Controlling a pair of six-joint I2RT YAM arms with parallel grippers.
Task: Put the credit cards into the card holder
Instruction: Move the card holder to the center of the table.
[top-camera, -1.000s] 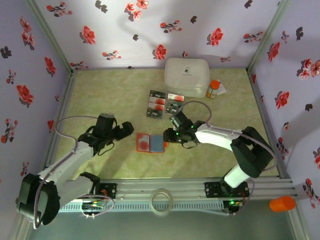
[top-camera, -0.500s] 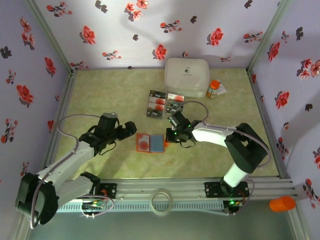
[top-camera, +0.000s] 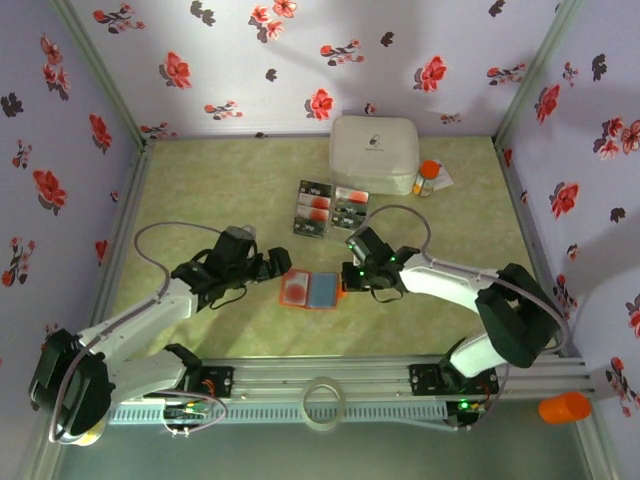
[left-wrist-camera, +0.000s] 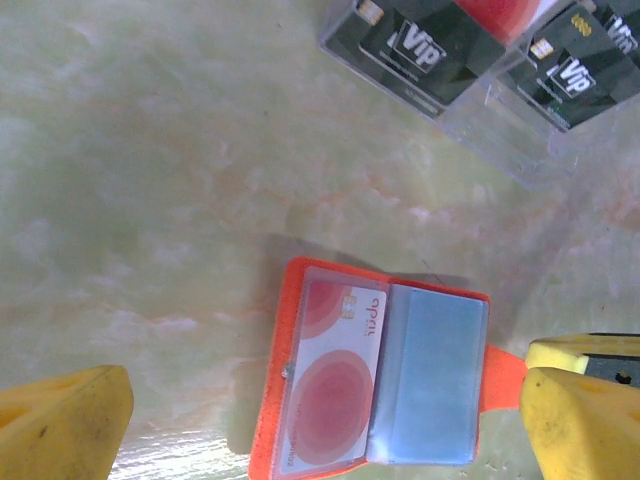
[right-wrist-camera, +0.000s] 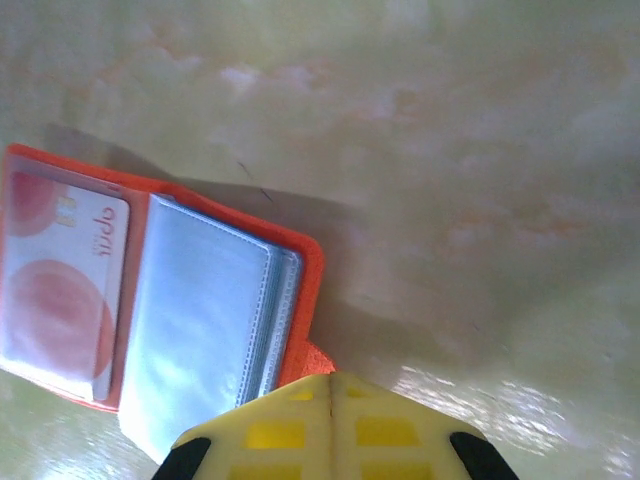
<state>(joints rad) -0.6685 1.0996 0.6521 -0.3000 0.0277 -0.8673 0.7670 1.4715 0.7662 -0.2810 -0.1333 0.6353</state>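
Observation:
The orange card holder (top-camera: 310, 290) lies open on the table, with a white card with red circles (left-wrist-camera: 335, 380) in its left clear pocket and blue sleeves on the right. My right gripper (top-camera: 345, 284) is at its right edge, shut on the holder's orange tab (right-wrist-camera: 318, 360); the fingers (right-wrist-camera: 300, 430) are almost closed, with the tab between them. My left gripper (top-camera: 275, 268) hovers just left of the holder, open, its yellow fingertips (left-wrist-camera: 60, 420) spread wide on either side. More credit cards (top-camera: 324, 208), black ones marked VIP (left-wrist-camera: 430, 50), sit in clear trays behind.
A big white rounded box (top-camera: 374, 152) stands at the back, an orange-capped pill bottle (top-camera: 428, 178) to its right. A tape ring (top-camera: 325, 402) rests on the front rail. Flowered walls enclose the table.
My right gripper has shut at the holder's right edge, and the holder has slid slightly right and nearer. The left arm has moved right, closer to the holder.

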